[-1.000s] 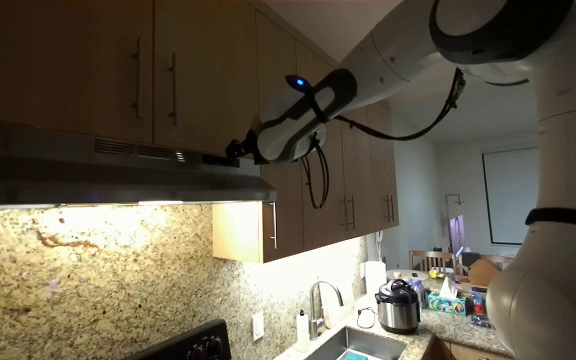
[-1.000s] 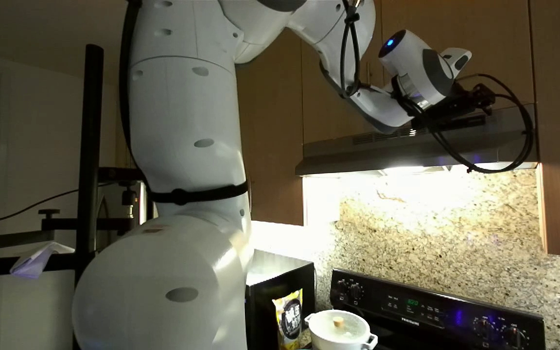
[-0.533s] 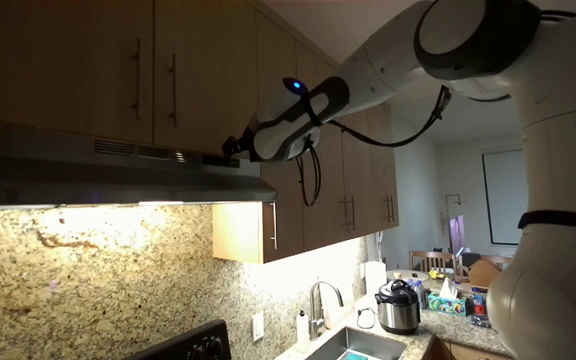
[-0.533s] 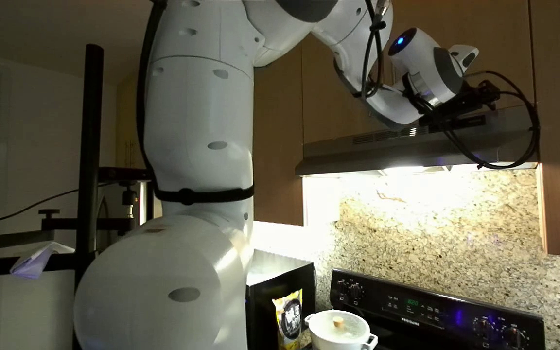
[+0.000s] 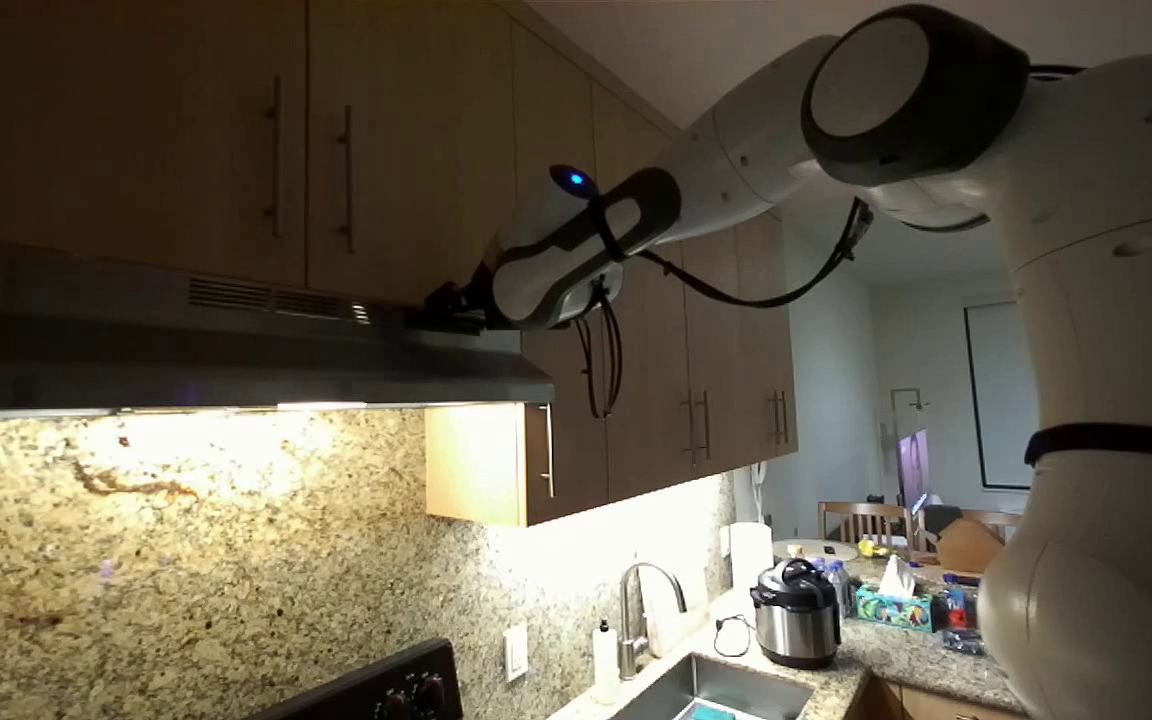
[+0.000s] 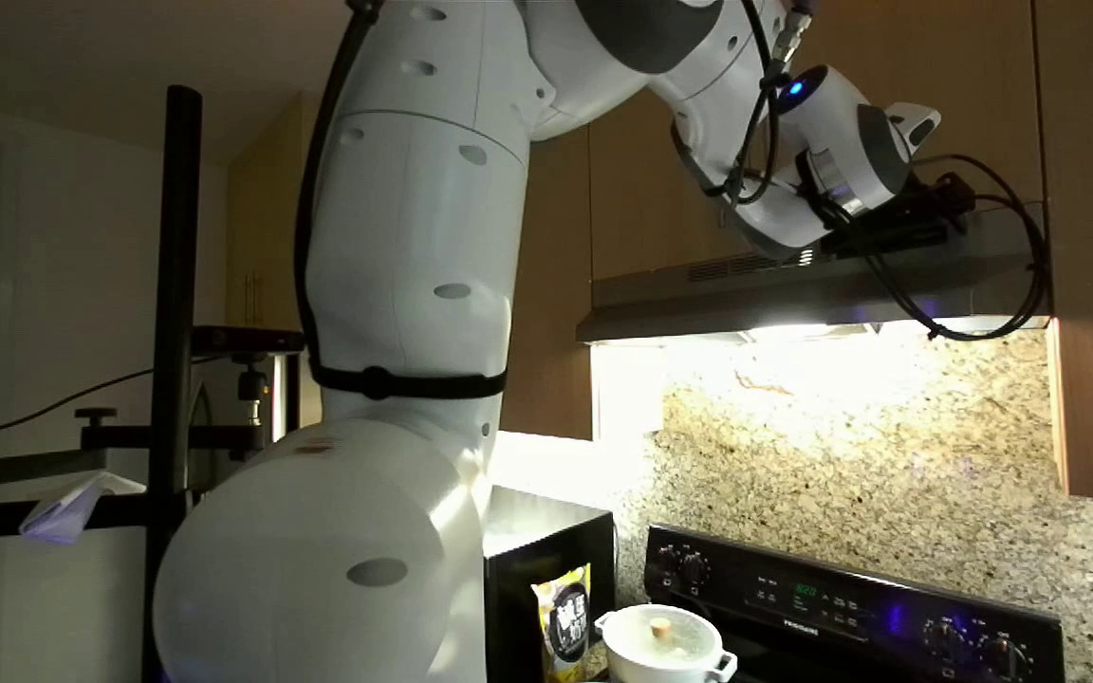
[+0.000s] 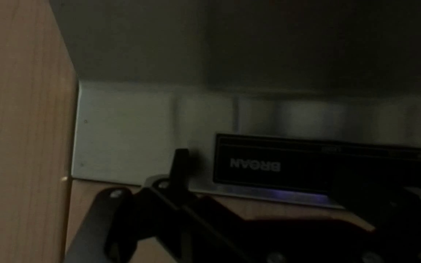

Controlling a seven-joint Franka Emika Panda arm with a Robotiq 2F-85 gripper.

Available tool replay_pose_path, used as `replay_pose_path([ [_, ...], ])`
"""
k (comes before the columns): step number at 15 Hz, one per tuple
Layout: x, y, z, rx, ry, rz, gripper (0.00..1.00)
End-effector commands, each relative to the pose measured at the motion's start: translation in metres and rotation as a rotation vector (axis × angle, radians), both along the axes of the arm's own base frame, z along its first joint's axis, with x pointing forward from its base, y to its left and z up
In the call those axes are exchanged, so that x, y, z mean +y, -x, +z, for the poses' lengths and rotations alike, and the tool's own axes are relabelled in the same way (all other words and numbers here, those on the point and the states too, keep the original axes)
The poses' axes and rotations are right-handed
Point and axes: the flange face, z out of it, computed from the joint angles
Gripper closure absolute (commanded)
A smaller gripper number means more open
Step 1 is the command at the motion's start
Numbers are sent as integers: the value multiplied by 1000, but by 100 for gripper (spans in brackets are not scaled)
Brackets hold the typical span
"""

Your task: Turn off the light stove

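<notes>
A long, flat grey metal range hood (image 5: pixel 236 350) hangs beneath the brown wooden cabinets (image 5: pixel 406 150), well above the level of the speckled granite worktop (image 5: pixel 901 658), its white lamp (image 6: pixel 788 332) glowing on the underside in both exterior views. The black hand (image 7: pixel 259 168) is up at the hood's front: in the wrist view its fingers (image 7: pixel 179 166) stand wide apart, one over bare metal just beside the black control strip (image 7: pixel 291 164) lettered BROAN, the other across the strip; whether either touches cannot be told. Near the worktop's inner corner, an upright silver-and-black pressure cooker (image 5: pixel 798 632) is closed under its black lid (image 5: pixel 794 590), contents hidden. The rectangular stainless-steel sink (image 5: pixel 756 682) beside that corner holds a teal item (image 5: pixel 711 713) cut off by the frame. Between the sink and the back edge stands a white bottle with a black pump (image 5: pixel 605 662), near the curved metal tap (image 5: pixel 626 620). Nearer the far edge, a blue-green patterned tissue box (image 5: pixel 894 607) has a white tissue (image 5: pixel 897 578) rising from its top. In an exterior view a round white pot (image 6: pixel 646 674) wears a translucent lid (image 6: pixel 689 649) with a wooden knob (image 6: pixel 660 627), its contents too dim to make out; a yellow-and-black packet (image 6: pixel 565 621) stands just beside it.
</notes>
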Motion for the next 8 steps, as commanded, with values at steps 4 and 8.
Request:
replay_pose_path([
  [4, -28, -16, 1, 34, 48, -73, 0],
  [8, -39, -23, 0, 37, 49, -98, 0],
])
